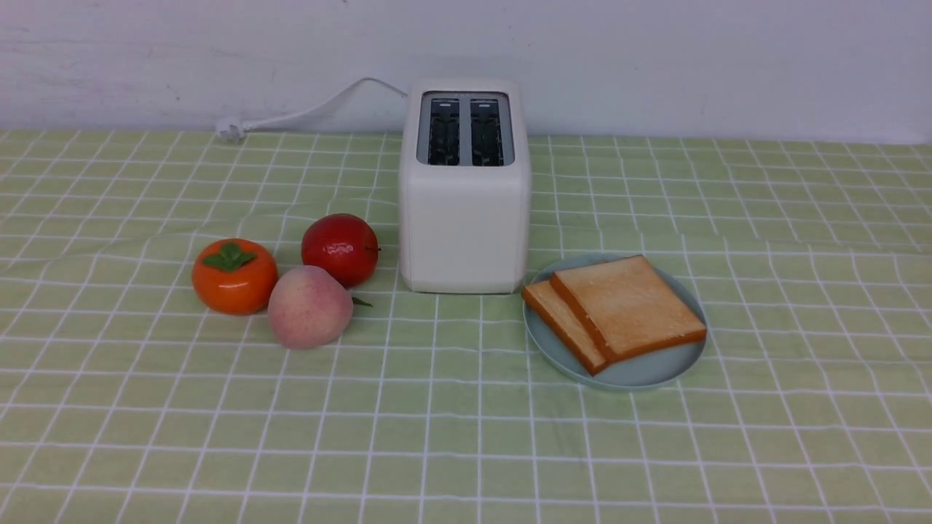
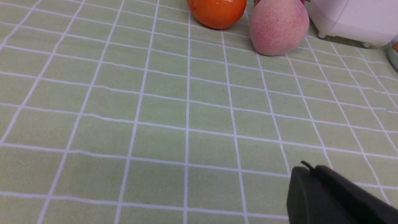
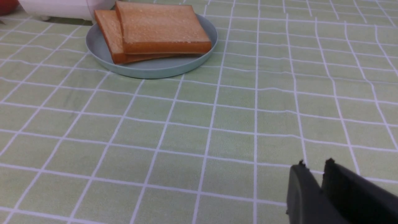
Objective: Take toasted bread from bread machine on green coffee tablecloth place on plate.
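Cloth (image 1: 466, 437): light green, thin white grid, creased in shallow ridges; it runs back to a plain white wall (image 1: 655, 51).

Toaster (image 1: 464, 193) — boxy, white, rounded corners, two dark slots with grey rims, both empty. Its cord (image 1: 306, 113) trails toward 10 o'clock.

Plate (image 1: 641, 372), round, pale blue-green, low rim, sits at 4 o'clock from the toaster, just beside it. Both toast slices (image 1: 628, 306) lie flat on it, the upper overlapping the lower; golden faces, darker crust.

At 8 o'clock from the toaster: red apple (image 1: 340, 249), peach (image 1: 310, 306), orange persimmon (image 1: 234, 276), clustered.

Front view shows no arm. Left wrist view: left gripper (image 2: 309, 169) — jaws together, holding nothing, over bare cloth. Right wrist view: right gripper (image 3: 314, 168), narrow gap between the jaws, empty, well apart from the plate.
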